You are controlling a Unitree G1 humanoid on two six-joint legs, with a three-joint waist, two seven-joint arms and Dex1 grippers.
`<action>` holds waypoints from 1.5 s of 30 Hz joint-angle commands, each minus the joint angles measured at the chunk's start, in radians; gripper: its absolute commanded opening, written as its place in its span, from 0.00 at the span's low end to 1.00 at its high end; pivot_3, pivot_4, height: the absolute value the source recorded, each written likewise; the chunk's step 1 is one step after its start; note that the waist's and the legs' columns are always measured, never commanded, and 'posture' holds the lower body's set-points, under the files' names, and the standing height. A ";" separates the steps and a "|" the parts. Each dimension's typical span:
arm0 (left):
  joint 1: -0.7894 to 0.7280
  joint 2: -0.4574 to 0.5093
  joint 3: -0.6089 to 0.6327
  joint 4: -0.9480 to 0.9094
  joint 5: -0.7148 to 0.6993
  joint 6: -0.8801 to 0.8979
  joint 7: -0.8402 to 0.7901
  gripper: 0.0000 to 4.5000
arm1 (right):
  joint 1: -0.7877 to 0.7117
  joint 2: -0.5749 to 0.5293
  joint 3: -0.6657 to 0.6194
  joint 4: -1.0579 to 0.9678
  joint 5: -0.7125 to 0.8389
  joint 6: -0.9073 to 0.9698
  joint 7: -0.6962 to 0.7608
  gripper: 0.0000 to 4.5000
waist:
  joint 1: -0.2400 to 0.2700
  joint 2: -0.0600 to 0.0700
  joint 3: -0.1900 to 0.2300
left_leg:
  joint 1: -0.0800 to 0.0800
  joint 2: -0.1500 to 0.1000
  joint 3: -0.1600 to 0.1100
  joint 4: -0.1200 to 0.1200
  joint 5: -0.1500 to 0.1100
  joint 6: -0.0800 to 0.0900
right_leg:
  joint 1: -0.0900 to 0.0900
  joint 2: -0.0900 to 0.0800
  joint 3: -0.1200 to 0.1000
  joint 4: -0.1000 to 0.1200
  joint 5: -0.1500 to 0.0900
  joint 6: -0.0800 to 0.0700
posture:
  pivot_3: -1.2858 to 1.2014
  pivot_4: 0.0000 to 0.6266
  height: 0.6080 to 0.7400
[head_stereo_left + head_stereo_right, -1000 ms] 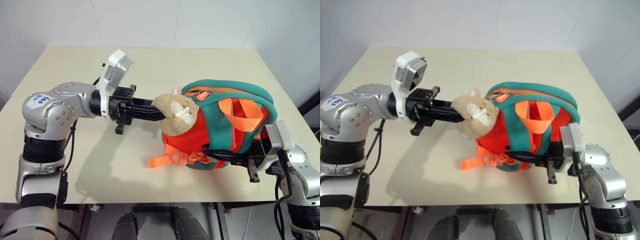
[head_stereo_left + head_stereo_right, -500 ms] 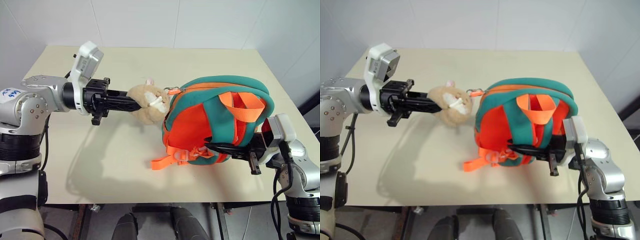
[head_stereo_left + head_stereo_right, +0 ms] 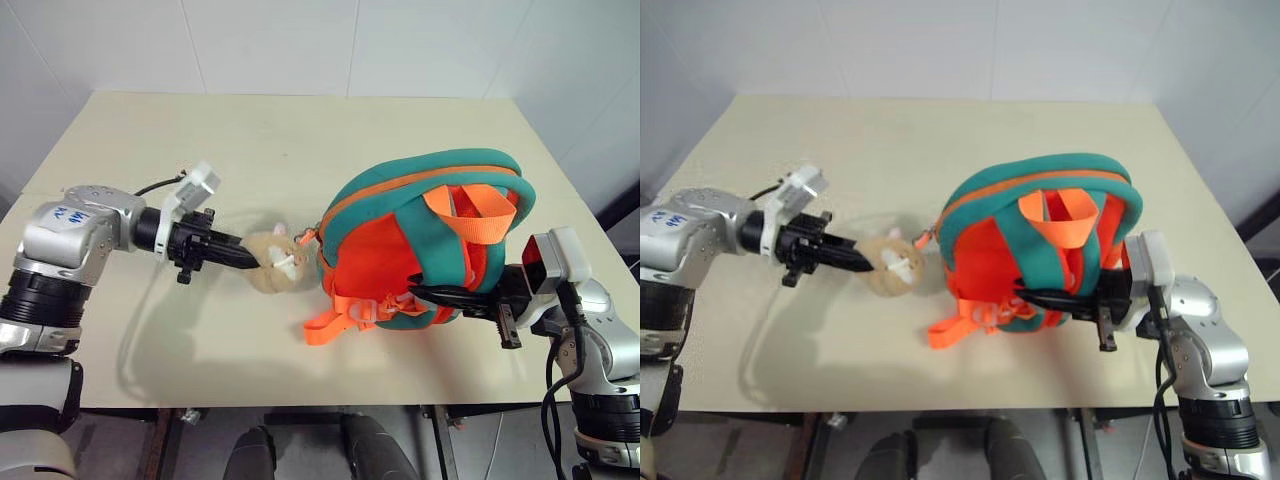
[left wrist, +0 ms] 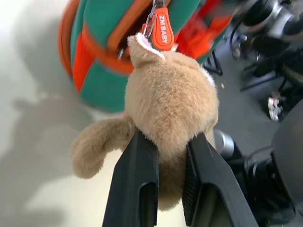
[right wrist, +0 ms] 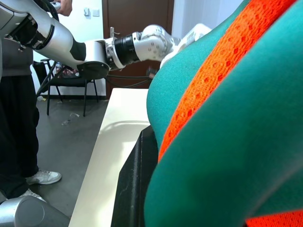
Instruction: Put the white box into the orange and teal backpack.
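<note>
The orange and teal backpack [image 3: 420, 235] stands upright on the table [image 3: 250, 130], right of the middle. Its tan plush toy [image 3: 275, 270] hangs from an orange zip pull [image 4: 162, 33] and lies stretched out to the backpack's left, low over the table. My left gripper [image 3: 258, 266] is shut on the plush toy, its black fingers [image 4: 137, 179] squeezing the fur from both sides. My right gripper [image 3: 425, 294] reaches in from the right and is shut on the backpack's lower back, by the straps. The white box is out of view.
Loose orange strap ends [image 3: 325, 325] trail on the table in front of the backpack. White walls stand close behind and to the right of the table. In the right wrist view a person's legs [image 5: 19, 118] and a chair [image 5: 66, 80] stand beyond the table's left end.
My left gripper has swung down and to the left with the plush toy, drawing the zip pull along the zip, down the backpack's left side. The right gripper has kept its hold and place.
</note>
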 commanded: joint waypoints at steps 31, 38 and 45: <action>0.022 -0.085 0.184 0.092 0.111 -0.131 0.039 0.96 | 0.002 -0.278 -0.082 -0.015 -0.072 0.129 -0.012 0.89 | 0.003 0.000 0.000 | 0.000 0.000 0.000 0.000 0.000 0.001 | 0.000 0.000 0.000 0.001 -0.001 0.001 | 0.52 0.24 1.00; 0.125 -0.062 0.308 0.135 0.117 -0.305 0.083 1.00 | 0.060 -0.408 -0.230 0.199 -0.115 0.065 0.119 0.98 | 0.006 0.000 0.000 | 0.000 0.000 0.000 0.000 0.000 0.001 | 0.000 -0.001 0.000 0.000 -0.001 0.001 | 0.52 0.24 1.00; 0.240 -0.008 0.439 0.127 0.040 -0.428 -0.032 1.00 | 0.075 -0.462 -0.374 0.436 -0.161 -0.049 0.129 0.98 | 0.000 0.000 0.000 | 0.001 0.000 0.002 0.001 -0.001 0.001 | 0.000 -0.001 0.000 0.000 -0.001 0.000 | 0.52 0.24 1.00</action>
